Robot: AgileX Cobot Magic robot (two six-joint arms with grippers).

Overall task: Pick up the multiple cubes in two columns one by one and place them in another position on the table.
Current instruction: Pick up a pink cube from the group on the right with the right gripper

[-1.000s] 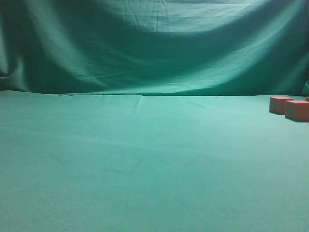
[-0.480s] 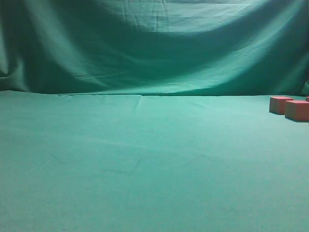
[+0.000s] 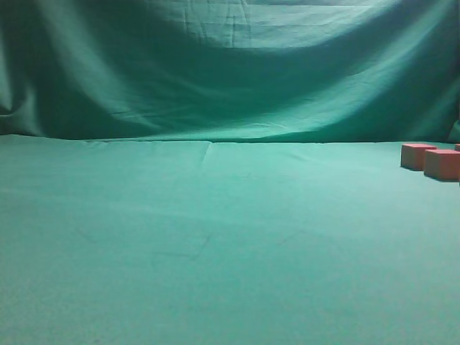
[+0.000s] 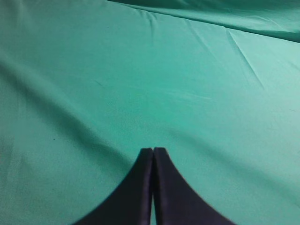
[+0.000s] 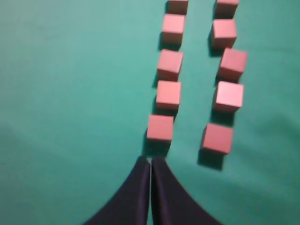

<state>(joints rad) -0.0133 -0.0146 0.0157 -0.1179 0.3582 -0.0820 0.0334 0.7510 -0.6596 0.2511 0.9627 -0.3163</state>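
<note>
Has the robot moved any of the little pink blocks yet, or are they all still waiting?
Nothing looks done: the small salmon-pink cubes sit in two columns on the teal-green cloth table, five showing in each, and none stands apart. Nothing is in hand either: the right gripper is shut and empty just before the nearest cube, and the left gripper is shut over bare cloth. All the moving is left.

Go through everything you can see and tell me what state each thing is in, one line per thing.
Small salmon-pink matte cubes: ten in view, resting flat in two columns of five, none held, none stacked.
Right gripper: shut, empty, just short of the nearest left-column cube.
Left gripper: shut, empty, over bare cloth.
Teal-green cloth-covered table: flat, lightly creased.
</note>
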